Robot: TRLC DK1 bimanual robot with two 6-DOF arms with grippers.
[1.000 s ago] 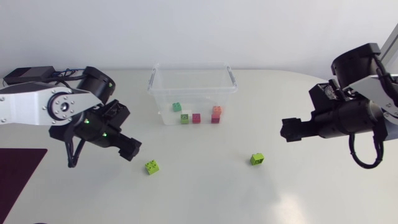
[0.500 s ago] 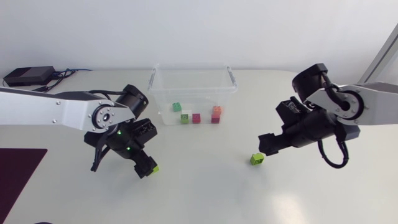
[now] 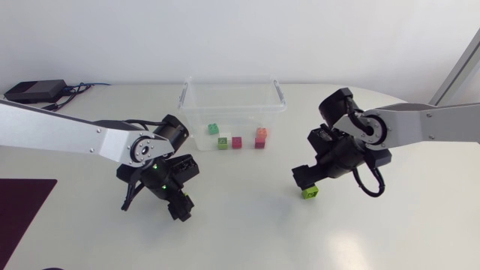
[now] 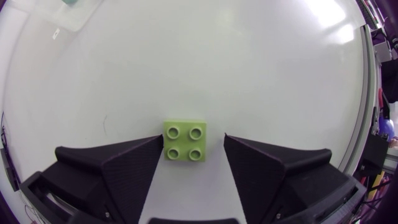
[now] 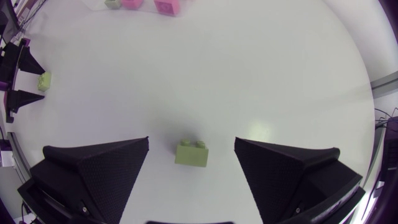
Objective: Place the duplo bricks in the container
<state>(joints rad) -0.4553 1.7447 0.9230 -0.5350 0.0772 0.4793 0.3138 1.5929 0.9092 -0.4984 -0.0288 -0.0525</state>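
- Since a second before, both arms had swung inward and down: the left gripper [image 3: 180,205] had come over the lime brick [image 4: 185,142], and the right gripper [image 3: 303,178] had reached the second lime brick [image 3: 310,193].
- The left gripper's fingers stood apart, with the lime brick on the table [image 3: 240,232] between them, close against one finger and clear of the other.
- The right gripper was spread wide; the second lime brick lay between its fingers, touching neither.
- The clear container [image 3: 184,96] stood at the far side between the arms, holding several small bricks [image 3: 237,142].
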